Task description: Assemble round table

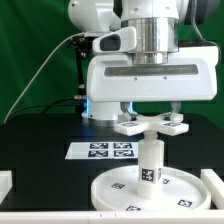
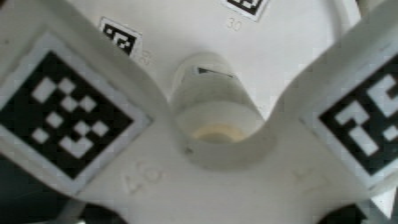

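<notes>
The short thick white plastic cylinder leg (image 1: 150, 165) is seen standing upright at the middle of the large rimmed white round disc (image 1: 110, 195), which lies flat on the black table (image 1: 40, 150), nearer the camera than the marker board (image 1: 108, 150). The white cross-shaped foot piece (image 1: 150, 124) is held just above the leg, its tagged arms spread level.

The gripper (image 1: 149, 112) is held directly above, and its fingers are set wide apart, one on each side of the foot's middle. The foot is pinched between them. In the wrist view, two tagged arms of the foot are seen close up, splayed about a rounded hub.

The step in hand is judged to be the fixing of the foot onto the leg. A firm hold and a straight, centred twist or press are called for next, with the leg kept upright.
</notes>
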You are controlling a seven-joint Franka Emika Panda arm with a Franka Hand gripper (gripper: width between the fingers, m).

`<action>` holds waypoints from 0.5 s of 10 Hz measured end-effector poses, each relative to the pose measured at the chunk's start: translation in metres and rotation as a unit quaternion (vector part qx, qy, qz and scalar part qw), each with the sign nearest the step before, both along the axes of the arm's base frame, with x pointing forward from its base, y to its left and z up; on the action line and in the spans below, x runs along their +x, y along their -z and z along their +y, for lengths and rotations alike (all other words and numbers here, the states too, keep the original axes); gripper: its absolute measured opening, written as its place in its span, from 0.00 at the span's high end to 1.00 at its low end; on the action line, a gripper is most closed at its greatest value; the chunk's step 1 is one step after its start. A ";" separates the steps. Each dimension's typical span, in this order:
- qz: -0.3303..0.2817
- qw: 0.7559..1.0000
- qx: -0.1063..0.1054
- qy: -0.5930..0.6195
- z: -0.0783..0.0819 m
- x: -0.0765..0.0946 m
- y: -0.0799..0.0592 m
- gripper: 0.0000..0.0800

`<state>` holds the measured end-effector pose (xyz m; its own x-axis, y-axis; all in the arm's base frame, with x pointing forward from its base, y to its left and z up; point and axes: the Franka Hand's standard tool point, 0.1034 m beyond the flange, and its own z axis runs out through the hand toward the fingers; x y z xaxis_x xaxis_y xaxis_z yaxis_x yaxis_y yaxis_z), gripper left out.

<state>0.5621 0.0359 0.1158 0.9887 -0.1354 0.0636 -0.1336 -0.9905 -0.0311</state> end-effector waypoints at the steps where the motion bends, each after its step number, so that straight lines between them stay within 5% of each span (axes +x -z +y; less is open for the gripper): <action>1: 0.002 1.000 -0.001 0.001 0.001 -0.001 0.004 0.44; 5: -0.019 1.000 -0.010 -0.008 0.004 0.001 0.013 0.44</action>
